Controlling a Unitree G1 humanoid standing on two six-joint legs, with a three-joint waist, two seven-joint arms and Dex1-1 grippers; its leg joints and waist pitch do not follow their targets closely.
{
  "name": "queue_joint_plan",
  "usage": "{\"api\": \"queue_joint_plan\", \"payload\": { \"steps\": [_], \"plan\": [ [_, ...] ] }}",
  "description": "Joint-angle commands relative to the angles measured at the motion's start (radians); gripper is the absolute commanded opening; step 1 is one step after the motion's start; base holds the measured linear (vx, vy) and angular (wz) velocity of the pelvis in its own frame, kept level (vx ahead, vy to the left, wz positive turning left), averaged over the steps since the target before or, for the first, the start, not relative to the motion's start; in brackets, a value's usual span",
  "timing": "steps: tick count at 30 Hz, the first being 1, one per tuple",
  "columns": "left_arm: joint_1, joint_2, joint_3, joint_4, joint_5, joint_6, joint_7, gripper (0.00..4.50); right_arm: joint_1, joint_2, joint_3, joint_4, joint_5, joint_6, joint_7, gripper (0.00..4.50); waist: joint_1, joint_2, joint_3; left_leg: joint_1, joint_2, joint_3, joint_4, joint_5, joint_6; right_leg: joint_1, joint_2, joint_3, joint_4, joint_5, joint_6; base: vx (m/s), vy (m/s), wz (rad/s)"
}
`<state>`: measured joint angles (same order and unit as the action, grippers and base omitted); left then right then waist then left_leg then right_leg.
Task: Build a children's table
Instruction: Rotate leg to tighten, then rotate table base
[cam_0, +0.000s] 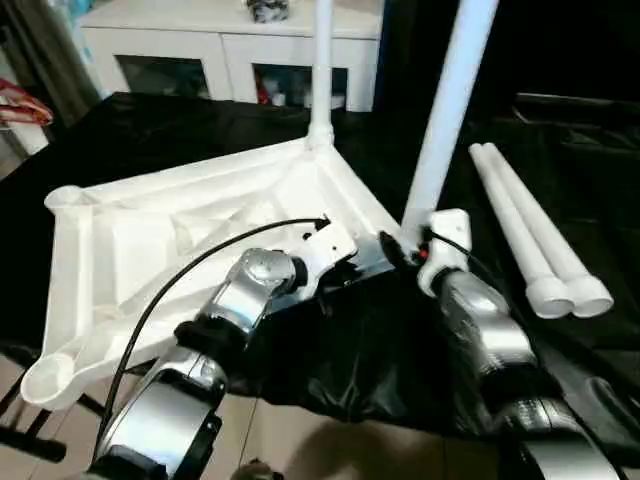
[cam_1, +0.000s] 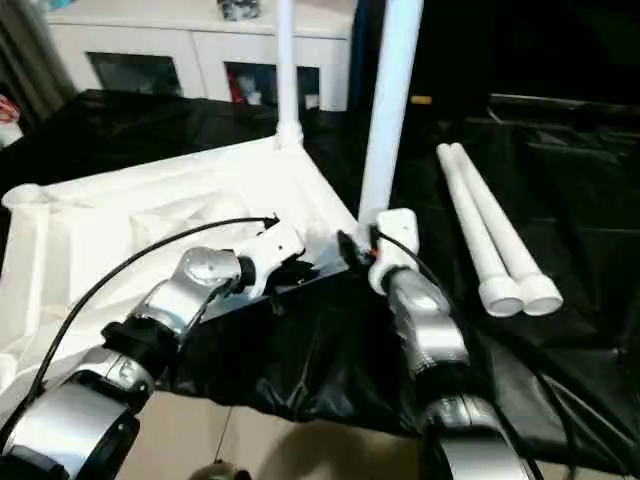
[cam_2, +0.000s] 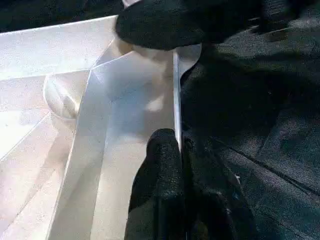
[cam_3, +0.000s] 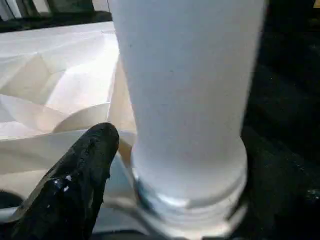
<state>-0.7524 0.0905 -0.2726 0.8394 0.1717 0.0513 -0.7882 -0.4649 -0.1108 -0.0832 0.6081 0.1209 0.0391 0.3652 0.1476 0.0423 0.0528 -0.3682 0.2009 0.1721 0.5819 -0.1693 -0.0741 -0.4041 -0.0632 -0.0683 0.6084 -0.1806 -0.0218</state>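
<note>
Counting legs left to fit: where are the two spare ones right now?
The two loose legs lie side by side on the black cloth on the robot's right, beyond the right gripper and the upside-down tabletop.

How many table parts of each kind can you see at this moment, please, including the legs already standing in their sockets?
Tabletop, upside down: 1
Legs standing in corner sockets: 2
Loose legs lying on the black cover: 2
Total: 5

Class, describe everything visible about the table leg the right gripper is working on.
The leg is a long, round, white plastic tube, standing nearly upright and leaning slightly. Its threaded lower end sits at the near corner of the upturned table top. The right gripper is at its base, one black finger beside it.
</note>
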Motion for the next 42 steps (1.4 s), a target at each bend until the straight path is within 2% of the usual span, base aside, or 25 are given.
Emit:
{"api": "queue_joint_plan", "payload": {
  "steps": [1, 2, 3, 5, 6, 7, 8, 9, 10, 11, 12, 13, 15, 16, 19, 21, 22, 26, 27, 29, 30, 31, 34, 37, 42],
  "plan": [
    [-0.028, -0.033, -0.016, 0.002, 0.002, -0.031, 0.022, 0.0, 0.024, 0.004, 0.023, -0.097, 0.032, 0.016, 0.073, 3.9, -0.002, -0.008, -0.066, 0.007, 0.025, -0.01, -0.067, -0.226, 0.042, 0.052, -0.081, 0.047, -0.085, -0.237, -0.153, 0.0, 0.0, 0.0],
    [-0.028, -0.033, -0.016, 0.003, 0.002, -0.031, 0.022, 0.0, 0.025, 0.003, 0.023, -0.099, 0.033, 0.017, 0.074, 3.9, 0.0, -0.012, -0.066, 0.007, 0.025, -0.009, -0.067, -0.231, 0.043, 0.053, -0.083, 0.047, -0.088, -0.25, -0.148, 0.0, 0.0, 0.0],
    [-0.037, -0.032, -0.011, 0.029, 0.006, -0.048, 0.031, 0.0, 0.067, -0.026, 0.012, -0.177, 0.055, 0.03, 0.096, 3.9, 0.0, -0.001, -0.067, 0.006, 0.024, -0.011, -0.067, -0.229, 0.042, 0.053, -0.083, 0.047, -0.088, -0.255, -0.145, 0.0, 0.0, 0.0],
    [-0.041, -0.032, -0.009, 0.041, 0.007, -0.056, 0.037, 0.0, 0.083, -0.036, 0.007, -0.206, 0.062, 0.033, 0.101, 3.9, 0.003, -0.008, -0.067, 0.006, 0.024, -0.011, -0.066, -0.226, 0.049, 0.055, -0.081, 0.047, -0.09, -0.244, -0.138, 0.0, 0.0, 0.0],
    [-0.044, -0.032, -0.007, 0.056, 0.005, -0.068, 0.039, 0.0, 0.109, -0.051, 0.005, -0.254, 0.072, 0.047, 0.108, 3.9, 0.002, 0.004, -0.067, 0.004, 0.023, -0.013, -0.066, -0.224, 0.046, 0.054, -0.082, 0.046, -0.088, -0.25, -0.138, 0.0, 0.0, 0.0],
    [-0.047, -0.032, -0.003, 0.07, 0.004, -0.08, 0.048, 0.0, 0.13, -0.064, 0.005, -0.293, 0.075, 0.061, 0.113, 3.9, 0.001, 0.006, -0.066, 0.008, 0.023, -0.01, -0.065, -0.232, 0.047, 0.05, -0.079, 0.046, -0.094, -0.26, -0.132, 0.0, 0.0, 0.0],
    [-0.05, -0.033, -0.001, 0.081, 0.004, -0.089, 0.054, 0.0, 0.146, -0.071, 0.007, -0.322, 0.077, 0.075, 0.116, 3.9, 0.001, -0.003, -0.066, 0.007, 0.023, -0.012, -0.065, -0.23, 0.048, 0.055, -0.078, 0.046, -0.093, -0.256, -0.13, 0.0, 0.0, 0.0],
    [-0.056, -0.036, 0.007, 0.096, 0.001, -0.096, 0.067, 0.28, 0.166, -0.085, 0.014, -0.36, 0.08, 0.096, 0.13, 3.9, 0.002, -0.006, -0.066, 0.003, 0.02, -0.011, -0.065, -0.221, 0.051, 0.057, -0.077, 0.046, -0.092, -0.26, -0.126, 0.0, 0.0, 0.0],
    [-0.056, -0.036, 0.007, 0.096, 0.001, -0.096, 0.067, 0.28, 0.166, -0.085, 0.014, -0.36, 0.08, 0.096, 0.13, 3.9, 0.004, -0.004, -0.066, 0.004, 0.021, -0.012, -0.066, -0.22, 0.052, 0.056, -0.079, 0.045, -0.093, -0.268, -0.123, 0.0, 0.0, 0.0],
    [-0.063, -0.038, 0.018, 0.105, -0.005, -0.101, 0.078, 0.55, 0.189, -0.103, 0.025, -0.4, 0.084, 0.123, 0.153, 3.9, 0.001, -0.013, -0.065, 0.0, 0.02, -0.012, -0.066, -0.217, 0.055, 0.058, -0.078, 0.044, -0.094, -0.279, -0.119, 0.0, 0.0, 0.0],
    [-0.069, -0.038, 0.035, 0.106, -0.018, -0.102, 0.092, 0.59, 0.217, -0.125, 0.043, -0.441, 0.09, 0.152, 0.187, 3.9, 0.004, -0.021, -0.064, 0.003, 0.02, -0.009, -0.064, -0.212, 0.062, 0.057, -0.077, 0.045, -0.096, -0.287, -0.116, 0.0, 0.0, 0.0],
    [-0.072, -0.037, 0.045, 0.104, -0.024, -0.103, 0.102, 0.65, 0.229, -0.135, 0.052, -0.456, 0.091, 0.163, 0.202, 3.9, 0.008, -0.016, -0.066, 0.002, 0.021, -0.011, -0.063, -0.205, 0.063, 0.057, -0.081, 0.045, -0.093, -0.286, -0.117, 0.0, 0.0, 0.0],
    [-0.091, -0.006, 0.11, 0.08, -0.059, -0.092, 0.171, 0.78, 0.269, -0.165, 0.088, -0.5, 0.084, 0.207, 0.242, 3.9, 0.008, -0.02, -0.067, -0.001, 0.025, -0.012, -0.063, -0.19, 0.069, 0.057, -0.081, 0.045, -0.089, -0.255, -0.126, 0.0, 0.0, 0.0],
    [-0.091, -0.006, 0.11, 0.08, -0.059, -0.092, 0.171, 0.78, 0.269, -0.165, 0.088, -0.5, 0.084, 0.207, 0.242, 3.9, 0.009, -0.019, -0.066, -0.004, 0.024, -0.013, -0.063, -0.189, 0.068, 0.058, -0.081, 0.043, -0.087, -0.249, -0.13, 0.0, 0.0, 0.0],
    [-0.089, 0.085, 0.17, 0.03, -0.078, -0.058, 0.201, 0.78, 0.248, -0.151, 0.088, -0.471, 0.071, 0.222, 0.204, 3.9, -0.003, -0.018, -0.066, -0.01, 0.021, -0.016, -0.065, -0.187, 0.053, 0.06, -0.084, 0.039, -0.085, -0.269, -0.126, 0.0, 0.0, 0.0],
    [-0.066, 0.157, 0.202, -0.023, -0.077, -0.04, 0.215, 0.78, 0.23, -0.139, 0.094, -0.444, 0.061, 0.222, 0.189, 3.9, -0.01, -0.009, -0.064, -0.005, 0.02, -0.015, -0.065, -0.2, 0.039, 0.052, -0.081, 0.039, -0.09, -0.316, -0.114, 0.0, 0.0, 0.0],
    [-0.058, 0.171, 0.208, -0.036, -0.076, -0.037, 0.216, 0.78, 0.229, -0.137, 0.097, -0.444, 0.06, 0.224, 0.188, 3.9, -0.01, -0.005, -0.064, 0.004, 0.023, -0.014, -0.064, -0.203, 0.033, 0.046, -0.08, 0.043, -0.092, -0.307, -0.118, 0.0, 0.0, 0.0],
    [0.021, 0.292, 0.264, -0.162, -0.056, 0.046, 0.236, 0.78, 0.218, -0.115, 0.135, -0.424, 0.051, 0.261, 0.183, 3.9, -0.004, 0.01, -0.072, 0.005, 0.033, -0.018, -0.064, -0.184, 0.019, 0.047, -0.077, 0.045, -0.067, -0.146, -0.169, 0.0, 0.0, 0.0],
    [0.03, 0.306, 0.269, -0.171, -0.051, 0.055, 0.244, 0.78, 0.216, -0.111, 0.138, -0.42, 0.048, 0.264, 0.18, 3.9, -0.005, 0.011, -0.074, 0.003, 0.029, -0.016, -0.062, -0.177, 0.016, 0.048, -0.074, 0.044, -0.062, -0.107, -0.176, 0.0, 0.0, 0.0],
    [0.047, 0.337, 0.282, -0.186, -0.037, 0.072, 0.263, 0.78, 0.212, -0.103, 0.143, -0.408, 0.043, 0.264, 0.173, 3.9, -0.003, 0.014, -0.074, 0.004, 0.028, -0.016, -0.062, -0.18, 0.014, 0.047, -0.074, 0.044, -0.061, -0.086, -0.18, 0.0, 0.0, 0.0],
    [0.069, 0.368, 0.296, -0.206, -0.032, 0.102, 0.277, 0.51, 0.208, -0.095, 0.148, -0.398, 0.041, 0.268, 0.166, 3.9, 0.001, 0.015, -0.074, 0.006, 0.028, -0.015, -0.061, -0.186, 0.01, 0.045, -0.073, 0.044, -0.064, -0.09, -0.18, 0.0, 0.0, 0.0],
    [0.093, 0.404, 0.318, -0.22, -0.027, 0.138, 0.296, 0.42, 0.201, -0.082, 0.153, -0.385, 0.041, 0.283, 0.157, 3.74, 0.0, 0.015, -0.074, 0.002, 0.03, -0.018, -0.063, -0.186, 0.002, 0.048, -0.075, 0.045, -0.056, -0.076, -0.186, 0.0, 0.0, 0.0],
    [0.148, 0.486, 0.353, -0.237, 0.001, 0.224, 0.347, 0.38, 0.184, -0.056, 0.17, -0.353, 0.032, 0.308, 0.137, 3.58, -0.008, 0.015, -0.069, 0.0, 0.026, -0.019, -0.067, -0.218, -0.009, 0.047, -0.075, 0.043, -0.06, -0.126, -0.174, 0.0, 0.0, 0.0],
    [0.193, 0.531, 0.347, -0.253, 0.031, 0.292, 0.361, 0.03, 0.162, -0.049, 0.179, -0.311, 0.016, 0.3, 0.123, 3.23, -0.007, 0.018, -0.065, 0.009, 0.027, -0.017, -0.07, -0.264, -0.02, 0.039, -0.076, 0.048, -0.073, -0.221, -0.152, 0.0, 0.0, 0.0],
    [0.222, 0.549, 0.332, -0.263, 0.049, 0.346, 0.37, 0.0, 0.139, -0.046, 0.179, -0.273, 0.012, 0.286, 0.12, 2.89, -0.001, 0.022, -0.065, 0.012, 0.031, -0.02, -0.073, -0.29, -0.034, 0.033, -0.076, 0.051, -0.071, -0.214, -0.154, 0.0, 0.0, 0.0]
  ]
}}
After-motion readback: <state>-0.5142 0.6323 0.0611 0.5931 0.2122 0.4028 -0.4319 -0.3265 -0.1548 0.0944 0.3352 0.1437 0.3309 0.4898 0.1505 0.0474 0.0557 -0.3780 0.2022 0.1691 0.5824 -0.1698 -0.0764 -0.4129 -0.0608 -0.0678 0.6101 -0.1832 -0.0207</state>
